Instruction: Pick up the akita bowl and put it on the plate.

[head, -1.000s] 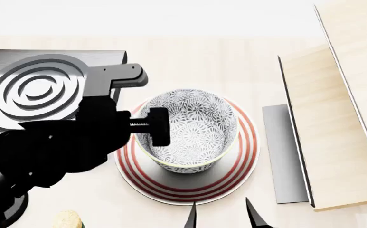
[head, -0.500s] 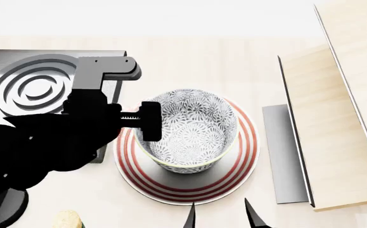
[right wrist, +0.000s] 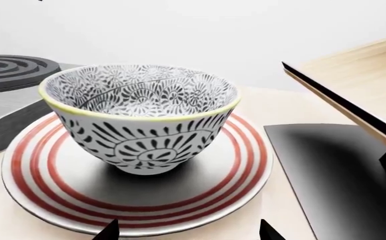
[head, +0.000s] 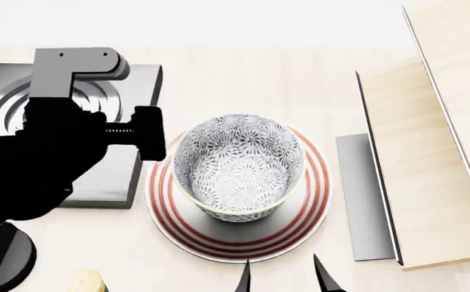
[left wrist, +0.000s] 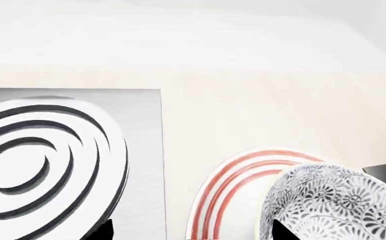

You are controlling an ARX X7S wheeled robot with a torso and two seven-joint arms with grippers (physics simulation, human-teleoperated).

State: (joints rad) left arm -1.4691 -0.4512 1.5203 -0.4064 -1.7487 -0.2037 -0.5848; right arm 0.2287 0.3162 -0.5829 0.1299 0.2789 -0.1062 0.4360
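1. Akita bowl sits upright on the plate, roughly centred, red rings showing all round it.
2. Left gripper hovers just beside the bowl's rim, on the stove burner side, not touching bowl or plate; it holds nothing.
3. Left jaws: two tips show far apart at the edge of the left wrist view, so spread open.
4. Right gripper is low at the near edge of the head view, just short of the plate's near rim; its tips stand apart, holding nothing.
5. Beyond the plate from the left gripper lie a dark flat panel and wooden boards.
6. Table is pale wood.
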